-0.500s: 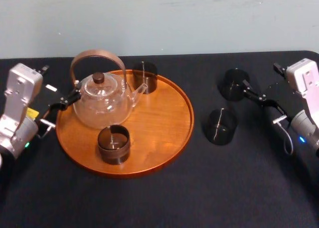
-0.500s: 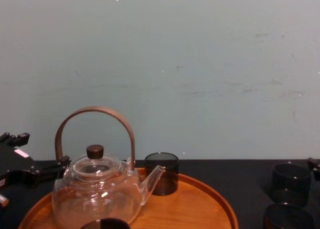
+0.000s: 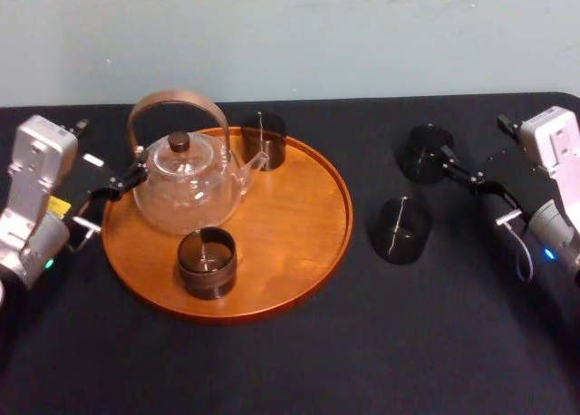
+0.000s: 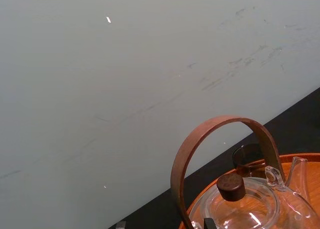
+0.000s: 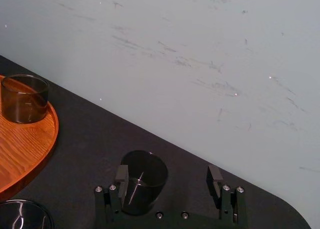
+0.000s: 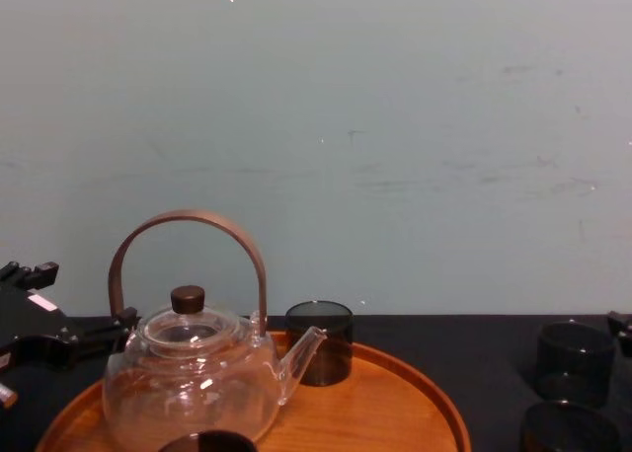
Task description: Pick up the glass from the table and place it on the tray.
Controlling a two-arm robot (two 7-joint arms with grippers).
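Two dark smoked glasses stand on the black table [image 3: 290,361]: a far glass [image 3: 426,152] and a nearer glass [image 3: 401,229]. My right gripper [image 3: 458,170] is open just right of the far glass. In the right wrist view that glass [image 5: 145,181] sits just beyond the gripper [image 5: 168,178], close to one finger [image 5: 121,176] and held by neither. The round wooden tray [image 3: 299,216] carries a glass teapot [image 3: 186,184] and two more dark glasses [image 3: 263,139] [image 3: 207,263]. My left gripper [image 3: 113,193] is open at the tray's left edge, beside the teapot.
A pale wall runs behind the table. The table's right rear corner [image 3: 566,102] lies close behind my right arm. The teapot's tall brown handle [image 6: 188,260] arches above the tray. Bare tray wood [image 3: 290,197] lies right of the teapot.
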